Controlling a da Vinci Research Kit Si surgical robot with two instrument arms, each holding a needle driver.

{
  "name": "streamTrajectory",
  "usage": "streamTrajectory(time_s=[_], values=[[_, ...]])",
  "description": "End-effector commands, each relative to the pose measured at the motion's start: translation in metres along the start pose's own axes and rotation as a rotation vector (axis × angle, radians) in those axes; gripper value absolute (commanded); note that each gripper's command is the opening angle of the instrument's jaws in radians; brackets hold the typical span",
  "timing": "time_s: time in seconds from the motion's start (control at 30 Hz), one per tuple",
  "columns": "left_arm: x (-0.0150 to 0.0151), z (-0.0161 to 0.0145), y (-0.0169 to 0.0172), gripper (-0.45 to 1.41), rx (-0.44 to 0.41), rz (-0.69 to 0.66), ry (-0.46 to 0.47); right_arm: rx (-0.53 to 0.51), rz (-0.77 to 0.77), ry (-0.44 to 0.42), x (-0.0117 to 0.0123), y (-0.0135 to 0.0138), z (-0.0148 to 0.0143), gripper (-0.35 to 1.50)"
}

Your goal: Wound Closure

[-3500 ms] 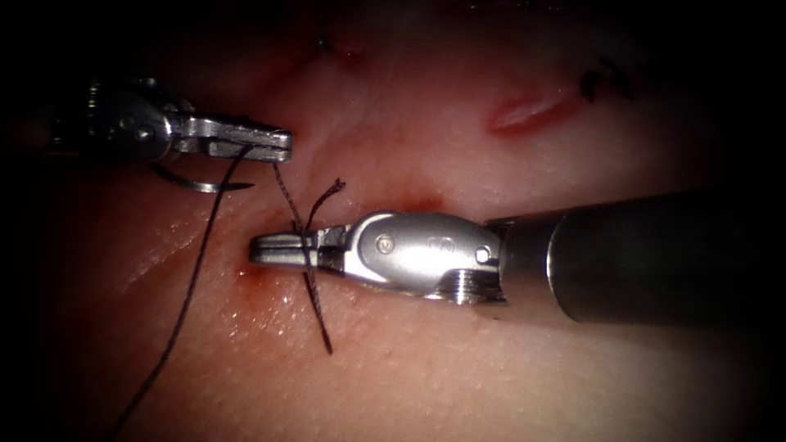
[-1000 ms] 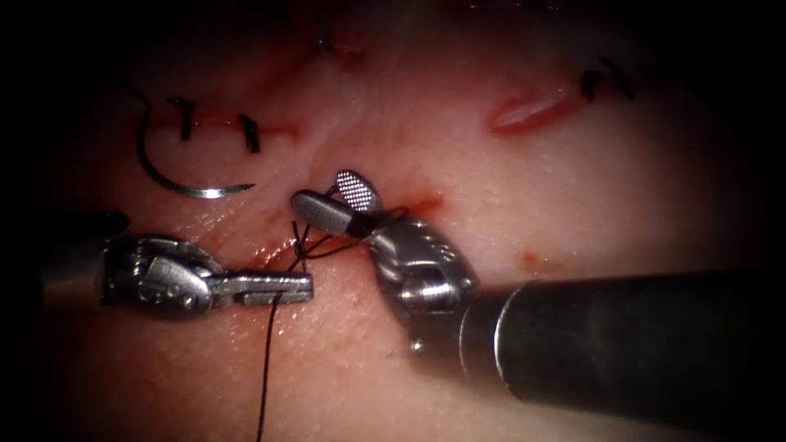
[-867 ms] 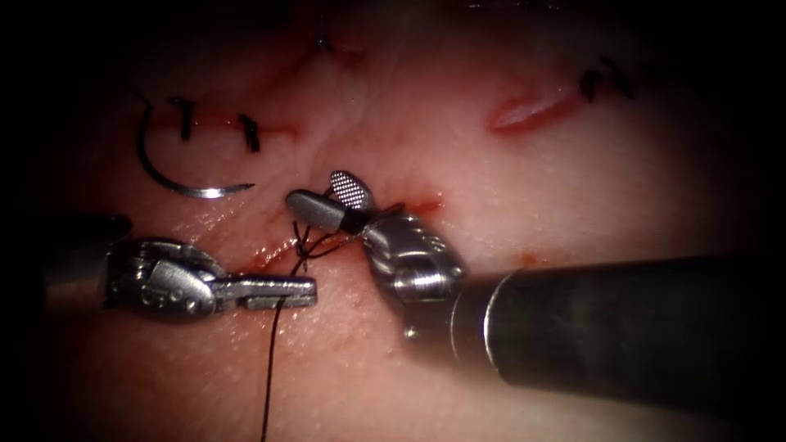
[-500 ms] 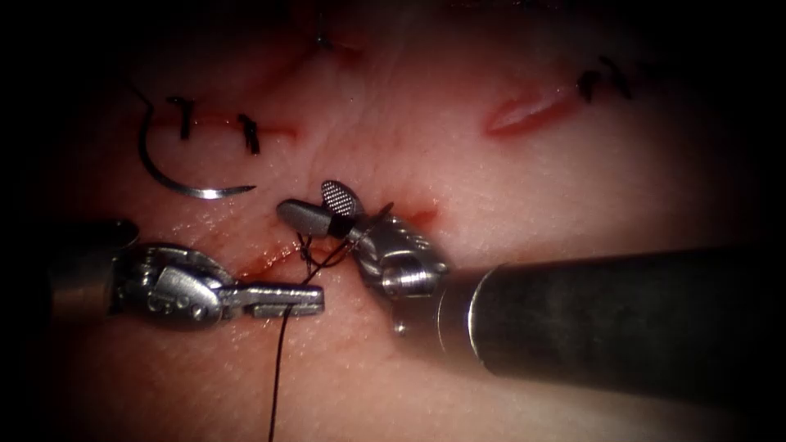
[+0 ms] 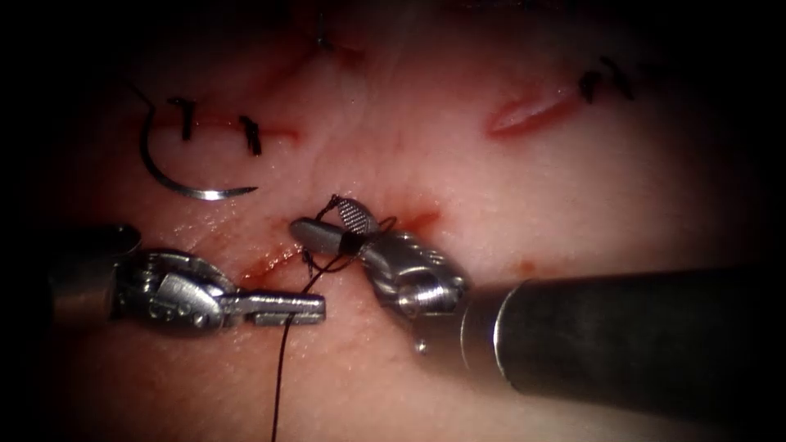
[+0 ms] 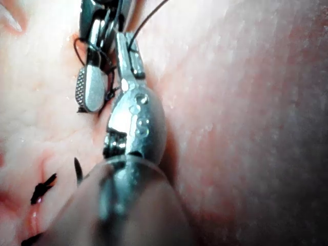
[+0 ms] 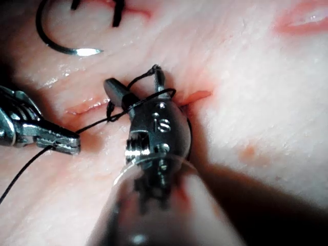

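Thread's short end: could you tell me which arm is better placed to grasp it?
Right, probably: the right tool, jaws open, sits at the short end; the left tool holds the long thread.

The left arm's tool (image 6: 128, 54) lay along the tissue (image 6: 246, 118) with its jaws closed on the dark thread (image 6: 148, 18), close beside the right arm's tool (image 6: 100, 77), whose jaws stood apart with thread looped around them.
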Motion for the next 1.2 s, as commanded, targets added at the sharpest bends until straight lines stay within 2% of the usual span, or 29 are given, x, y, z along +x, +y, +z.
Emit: streamTrajectory(time_s=[0.03, 0.33, 0.5, 0.77, 0.83, 0.93, 0.97, 1.0, 1.03, 1.1, 1.2], values=[[-0.0005, 0.0004, -0.0001, -0.45, 0.000, 0.001, 0.001, 0.000, 0.002, 0.001, -0.0005, -0.0003, 0.0007, 1.26], [-0.0005, 0.0006, 0.0001, -0.45, -0.005, 0.005, 0.007, 0.000, 0.008, -0.024, -0.0006, -0.0007, 0.0030, 1.21], [-0.0006, 0.0005, 0.0001, -0.45, -0.006, 0.005, 0.009, 0.012, 0.021, -0.029, -0.0008, -0.0022, 0.0051, 1.19], [-0.0006, 0.0003, 0.0002, -0.45, -0.008, 0.006, 0.010, 0.016, 0.024, -0.031, -0.0010, -0.0027, 0.0054, 1.11], [-0.0006, 0.0004, 0.0002, -0.45, -0.008, 0.006, 0.010, 0.015, 0.023, -0.039, -0.0011, -0.0026, 0.0051, 0.93], [-0.0006, 0.0004, 0.0002, -0.45, -0.008, 0.006, 0.010, 0.013, 0.027, -0.046, -0.0012, -0.0025, 0.0047, 0.83], [-0.0006, 0.0004, 0.0002, -0.45, -0.008, 0.007, 0.010, -0.007, 0.018, -0.041, -0.0013, -0.0024, 0.0044, 0.35], [-0.0006, 0.0004, 0.0002, -0.45, -0.008, 0.007, 0.010, -0.007, 0.018, -0.041, -0.0013, -0.0024, 0.0044, 0.35], [-0.0006, 0.0004, 0.0002, -0.45, -0.008, 0.007, 0.010, -0.031, 0.009, -0.039, -0.0014, -0.0023, 0.0043, -0.33], [-0.0006, 0.0004, 0.0003, -0.45, -0.011, 0.007, 0.009, -0.074, 0.006, -0.040, -0.0014, -0.0021, 0.0039, -0.35], [-0.0006, 0.0002, 0.0004, -0.45, -0.013, 0.008, 0.009, -0.119, -0.057, 0.006, -0.0010, -0.0023, 0.0034, -0.35]])
